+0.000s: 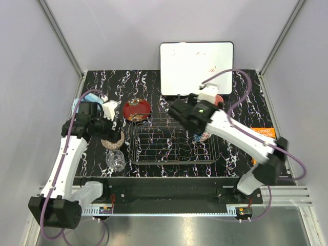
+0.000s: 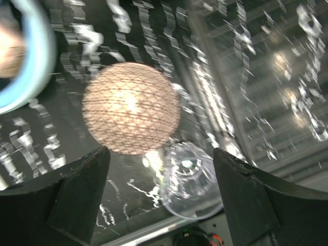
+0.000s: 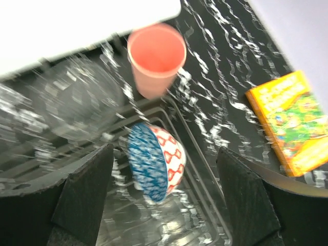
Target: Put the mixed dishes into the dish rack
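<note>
Glass (image 1: 116, 160): stands by the near edge, 6 o'clock of lattice bowl (image 2: 130, 107); my fingers could clip it.
My left gripper (image 2: 159, 169): spread, empty, above both.
Rack (image 1: 174, 146): long axis 9–3.
Blue bowl (image 3: 154, 161): on edge at the rack's 3 o'clock end, mouth toward 9; may roll flat.
My right gripper (image 3: 165, 154): spread, empty, above it.
Pink cup (image 3: 156, 59): outside, 12 o'clock.
</note>
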